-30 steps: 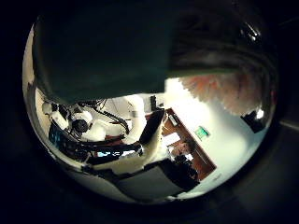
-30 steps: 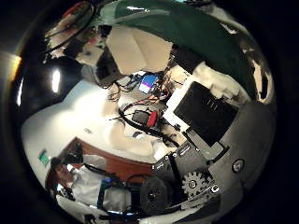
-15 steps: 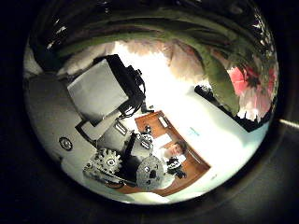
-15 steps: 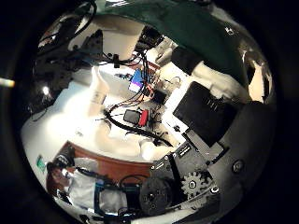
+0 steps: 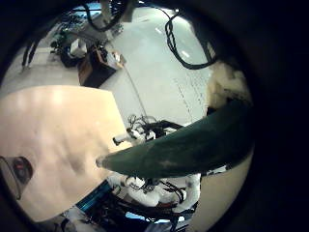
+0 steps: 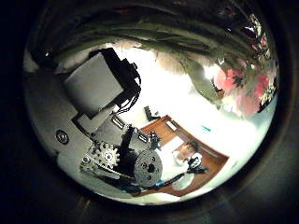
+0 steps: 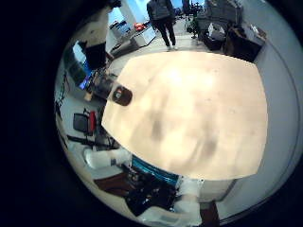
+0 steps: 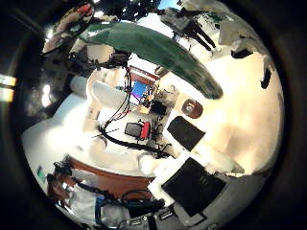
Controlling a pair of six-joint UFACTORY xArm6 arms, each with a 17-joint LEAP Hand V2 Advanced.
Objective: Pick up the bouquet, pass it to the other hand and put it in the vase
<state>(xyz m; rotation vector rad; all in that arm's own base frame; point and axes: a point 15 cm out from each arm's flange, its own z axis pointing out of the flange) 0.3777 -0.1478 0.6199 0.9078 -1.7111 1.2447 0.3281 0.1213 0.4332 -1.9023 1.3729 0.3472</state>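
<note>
Long tapered wrapped bouquet (image 5: 183, 145) lies close across left robot hand (image 6: 101, 89) palm, petals ruffled. Small round vase (image 7: 121, 95) upright on smooth wooden bench (image 7: 199, 104). Left and right robot hand (image 8: 197, 187) grip: cannot tell.

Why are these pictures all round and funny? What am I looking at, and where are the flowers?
They come from tiny wide-eyed cameras in the palms of two robot hands, so everything bends. Two pictures look out from the left hand, two from the right hand. The grey blocks and gears are the hands' own fingers. Below is a wooden table with a small dark vase on it. The long green thing is the bouquet, and its pink flowers show too. It sits close to the left palm, so that hand probably holds it.
</note>
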